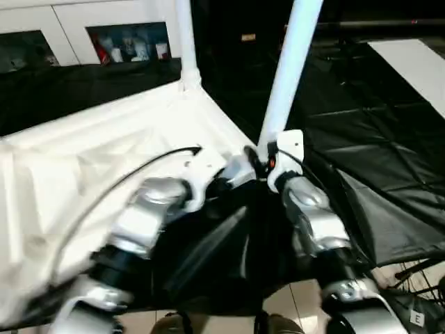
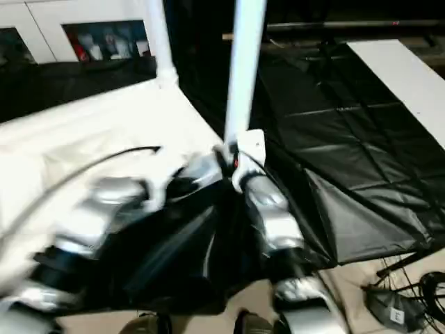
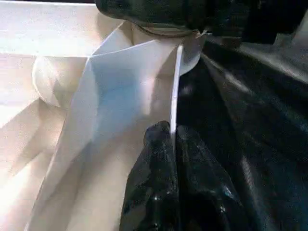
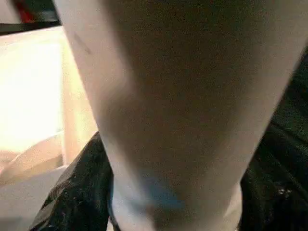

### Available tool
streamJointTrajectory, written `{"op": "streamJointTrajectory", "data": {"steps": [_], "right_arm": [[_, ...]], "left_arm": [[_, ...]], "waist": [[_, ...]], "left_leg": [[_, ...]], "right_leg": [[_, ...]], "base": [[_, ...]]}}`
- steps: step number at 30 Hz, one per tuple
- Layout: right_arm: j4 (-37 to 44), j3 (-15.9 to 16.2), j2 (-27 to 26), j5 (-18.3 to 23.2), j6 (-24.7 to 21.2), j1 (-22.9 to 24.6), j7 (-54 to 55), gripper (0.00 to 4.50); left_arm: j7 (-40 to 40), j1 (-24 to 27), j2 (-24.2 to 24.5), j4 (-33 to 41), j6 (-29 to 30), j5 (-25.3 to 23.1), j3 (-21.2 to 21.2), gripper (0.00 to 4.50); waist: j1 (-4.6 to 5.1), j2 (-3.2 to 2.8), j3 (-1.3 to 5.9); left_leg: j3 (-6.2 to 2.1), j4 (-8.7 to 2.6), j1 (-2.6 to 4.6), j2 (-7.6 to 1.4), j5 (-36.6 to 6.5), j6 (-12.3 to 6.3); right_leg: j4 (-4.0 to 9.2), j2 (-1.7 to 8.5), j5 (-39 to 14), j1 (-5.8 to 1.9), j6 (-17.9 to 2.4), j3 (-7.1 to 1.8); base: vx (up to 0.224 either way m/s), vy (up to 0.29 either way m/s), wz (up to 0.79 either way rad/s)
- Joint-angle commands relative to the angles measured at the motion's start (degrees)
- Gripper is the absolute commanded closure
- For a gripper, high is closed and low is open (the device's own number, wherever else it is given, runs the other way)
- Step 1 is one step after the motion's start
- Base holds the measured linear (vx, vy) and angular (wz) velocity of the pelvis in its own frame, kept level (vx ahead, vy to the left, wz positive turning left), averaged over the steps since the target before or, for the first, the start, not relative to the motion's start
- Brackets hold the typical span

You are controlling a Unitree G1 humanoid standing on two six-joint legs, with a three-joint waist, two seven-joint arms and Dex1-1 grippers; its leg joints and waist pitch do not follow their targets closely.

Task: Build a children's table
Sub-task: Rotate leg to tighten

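Children's table [image 1: 104, 153], upside down on the black-sheeted surface [image 1: 389, 153], fills the 9 o'clock half. Two legs stand in corner sockets, the far leg [image 1: 185, 35] at 12 o'clock. Left hand [image 3: 174, 144] pinches the rim wall; right hand [image 1: 272, 161] clamps the near leg [image 1: 292, 62]. Light, stiff, slick plastic: probably best gripped low, beside the socket.

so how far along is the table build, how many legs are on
Two legs stand up from the upside-down tabletop: a far leg seated in its corner, and a near leg at the corner by the arms. In hand: the right claw grips that near leg while the left claw pinches the tabletop's edge. The other corners aren't visible.
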State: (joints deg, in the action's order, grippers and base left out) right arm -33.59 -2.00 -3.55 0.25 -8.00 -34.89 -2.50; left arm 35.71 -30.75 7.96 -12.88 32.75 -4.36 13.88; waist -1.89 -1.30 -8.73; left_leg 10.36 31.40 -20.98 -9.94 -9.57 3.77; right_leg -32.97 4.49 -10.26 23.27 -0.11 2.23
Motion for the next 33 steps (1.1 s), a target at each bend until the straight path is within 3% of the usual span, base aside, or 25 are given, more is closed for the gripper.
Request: {"op": "streamJointTrajectory", "data": {"steps": [1,4,5,7,8,9,10,12,13,15,16,18,20,21,23,24,25,26,27,28,30,33], "right_arm": [[-5.1,5.3,-6.8,1.2,-2.2,2.5,-3.2,1.8],[-5.3,5.0,-7.0,1.7,-0.8,2.0,-4.6,1.8],[-5.4,4.7,-7.2,2.0,-0.5,1.9,-4.9,1.24],[-4.5,5.2,-6.4,1.9,1.1,1.8,-7.3,1.24],[-3.4,5.8,-5.4,1.5,2.3,2.1,-8.5,1.04],[-2.9,6.0,-4.9,1.3,3.0,2.2,-9.1,1.04],[-2.8,6.1,-4.7,1.2,3.2,2.2,-9.3,0.81],[0.8,6.2,-2.1,2.6,4.8,3.4,-14.4,0.72],[2.8,6.0,-0.4,3.5,5.4,4.2,-16.7,0.66],[4.0,5.9,0.6,3.9,5.7,4.6,-17.8,0.46],[5.7,5.9,2.1,4.5,5.8,5.2,-19.9,0.35],[8.0,5.6,4.5,5.2,5.9,6.2,-23.2,0.29],[10.9,4.8,8.0,6.6,5.7,7.3,-28.2,0.29],[11.6,4.5,9.1,7.0,5.7,7.6,-29.7,0.29],[14.4,4.2,12.4,9.5,4.4,9.0,-35.5,0.29],[14.5,4.2,12.5,9.5,4.3,9.0,-35.6,0.29],[16.8,5.6,15.4,11.2,3.5,10.4,-41.7,0.29],[17.4,6.1,16.3,11.4,3.6,10.8,-43.3,0.29],[18.7,6.8,17.8,12.1,3.5,11.4,-46.0,0.29],[18.9,6.9,18.0,12.2,3.5,11.5,-46.3,0.29],[20.0,7.8,19.7,12.7,3.5,11.9,-49.4,0.29],[20.6,9.1,21.4,12.5,4.3,12.2,-52.8,0.29]], "left_arm": [[-9.0,-0.6,-3.3,-5.0,-0.2,-0.4,-0.8,4.5],[-8.4,-0.5,-2.9,-4.5,0.0,-0.6,-0.9,4.5],[-8.2,-0.5,-2.8,-4.4,0.1,-0.7,-1.0,4.5],[-6.1,0.2,-1.5,-3.7,-1.1,-0.8,-0.5,4.5],[-3.8,0.9,-0.4,-2.9,-3.1,-0.5,0.0,4.5],[-2.6,1.2,0.1,-2.6,-4.1,-0.3,0.3,4.5],[-2.2,1.4,0.3,-2.4,-4.4,-0.2,0.4,4.5],[1.2,2.5,2.7,-1.2,-5.2,0.5,0.4,4.5],[2.9,2.9,4.1,-0.8,-5.7,0.8,0.3,4.5],[4.1,3.1,5.0,-0.6,-6.5,1.0,0.2,4.5],[5.8,3.3,6.2,-0.3,-7.7,1.4,0.1,4.5],[8.8,3.7,8.2,0.1,-9.5,2.3,-0.1,4.5],[13.0,4.4,11.3,1.0,-11.0,3.2,-0.1,4.5],[14.6,4.7,12.3,1.4,-12.0,3.6,-0.1,4.5],[19.5,5.8,14.7,3.3,-12.7,5.9,-0.3,4.5],[19.5,5.8,14.7,3.3,-12.7,5.9,-0.3,4.5],[23.3,6.3,16.4,4.7,-11.9,7.7,-0.2,4.5],[24.7,6.5,16.9,5.4,-11.2,8.5,-0.1,4.5],[27.8,6.9,18.1,6.6,-10.5,10.2,0.2,4.5],[28.1,6.9,18.3,6.7,-10.4,10.4,0.3,4.5],[30.8,7.3,19.4,8.3,-8.9,12.4,0.6,4.5],[32.3,7.3,20.1,8.5,-9.3,13.2,0.9,4.5]], "waist": [[0.58,0.94,2.16],[0.7,0.92,2.06],[0.72,0.93,2.05],[0.69,0.78,2.0],[0.72,0.86,1.98],[0.89,1.1,1.94],[1.2,1.03,2.14],[1.45,1.15,2.5],[1.37,1.18,2.52],[1.29,1.29,2.62],[1.28,1.28,2.57],[1.07,1.35,2.46],[0.84,1.33,2.84],[0.75,1.39,2.96],[0.45,1.07,3.22],[0.37,0.85,3.63],[0.07,0.36,3.69],[-0.13,0.44,3.81],[-0.07,0.48,3.81],[-0.19,0.28,3.95],[-0.15,0.25,4.03],[-0.32,0.34,3.56]], "left_leg": [[-1.71,-4.62,0.78,-2.29,-22.8,-0.42],[-1.79,-4.78,0.76,-2.28,-24.2,-0.73],[-1.82,-4.85,0.63,-2.29,-24.1,-0.85],[-1.83,-4.93,0.64,-2.35,-24.2,-0.88],[-1.82,-4.94,0.53,-2.3,-24.7,-1.07],[-2.0,-5.08,0.13,-2.29,-24.7,-1.21],[-2.29,-5.25,-0.65,-2.29,-23.3,-1.13],[-2.07,-5.19,-0.7,-2.42,-20.8,-1.9],[-1.67,-4.91,-0.3,-2.52,-19.2,-2.91],[-1.14,-4.65,-0.36,-2.49,-16.1,-4.27],[-1.07,-4.63,-0.58,-2.45,-14.7,-4.84],[-0.94,-4.48,-0.1,-2.52,-15.4,-5.27],[-0.8,-4.24,-0.32,-2.43,-12.9,-5.71],[-0.7,-4.01,-0.62,-2.36,-10.4,-6.48],[-0.45,-3.44,-0.4,-2.43,-7.8,-7.58],[-0.35,-3.19,-0.6,-2.42,-3.8,-8.77],[-0.21,-2.86,-0.38,-2.5,-1.5,-9.77],[-0.2,-2.61,-0.55,-2.55,0.1,-10.71],[-0.17,-2.5,-0.77,-2.62,0.8,-11.1],[-0.12,-2.33,-0.38,-2.6,1.5,-11.75],[-0.06,-2.23,-0.33,-2.52,1.9,-12.3],[0.05,-2.48,-0.23,-2.82,-1.3,-11.77]], "right_leg": [[5.71,3.62,-34.5,-0.33,-4.2,-2.12],[5.97,3.82,-35.5,-0.18,-3.7,-2.14],[6.01,3.85,-35.4,-0.23,-3.7,-2.12],[6.06,3.9,-35.4,-0.12,-3.7,-2.16],[6.17,3.89,-35.7,-0.13,-3.5,-2.14],[6.16,4.05,-36.4,-0.39,-3.2,-2.07],[5.9,4.24,-35.5,-1.14,-3.2,-1.91],[5.78,4.1,-31.8,-1.19,-4.1,-1.88],[5.71,4.06,-28.9,-0.82,-5.3,-2.21],[5.28,3.85,-23.8,-1.0,-7.4,-2.37],[5.2,3.87,-23.0,-1.24,-8.4,-2.3],[5.57,3.84,-25.9,-0.92,-8.2,-2.31],[5.15,3.73,-23.4,-1.3,-8.7,-2.36],[4.72,3.59,-20.2,-1.39,-9.3,-2.36],[4.04,3.43,-14.9,-1.22,-11.0,-2.49],[3.18,3.22,-8.7,-1.61,-12.9,-2.31],[2.55,2.81,-2.8,-1.41,-14.8,-2.21],[1.86,2.69,2.5,-1.76,-16.0,-2.14],[1.57,2.71,4.9,-1.87,-16.4,-2.19],[1.38,2.46,7.8,-1.8,-17.1,-2.05],[1.14,2.35,9.3,-1.86,-18.3,-1.94],[1.71,2.61,4.3,-1.82,-18.2,-1.97]], "base": [[0.0,0.0,0.0],[0.0,0.0,0.0],[0.0,0.0,0.0],[0.0,0.0,0.0],[0.0,0.0,0.0],[0.0,0.0,0.0],[0.0,0.0,0.0],[0.0,0.0,0.0],[0.0,0.0,0.0],[0.0,0.0,0.0],[0.0,0.0,0.0],[0.0,0.0,0.0],[0.0,0.0,0.0],[0.0,0.0,0.0],[0.0,0.0,0.0],[0.062,-0.03,0.01],[0.068,-0.01,-0.01],[0.068,-0.01,-0.01],[0.067,0.006,-0.02],[0.055,0.011,-0.01],[0.028,0.006,-0.01],[0.0,0.0,0.0]]}}
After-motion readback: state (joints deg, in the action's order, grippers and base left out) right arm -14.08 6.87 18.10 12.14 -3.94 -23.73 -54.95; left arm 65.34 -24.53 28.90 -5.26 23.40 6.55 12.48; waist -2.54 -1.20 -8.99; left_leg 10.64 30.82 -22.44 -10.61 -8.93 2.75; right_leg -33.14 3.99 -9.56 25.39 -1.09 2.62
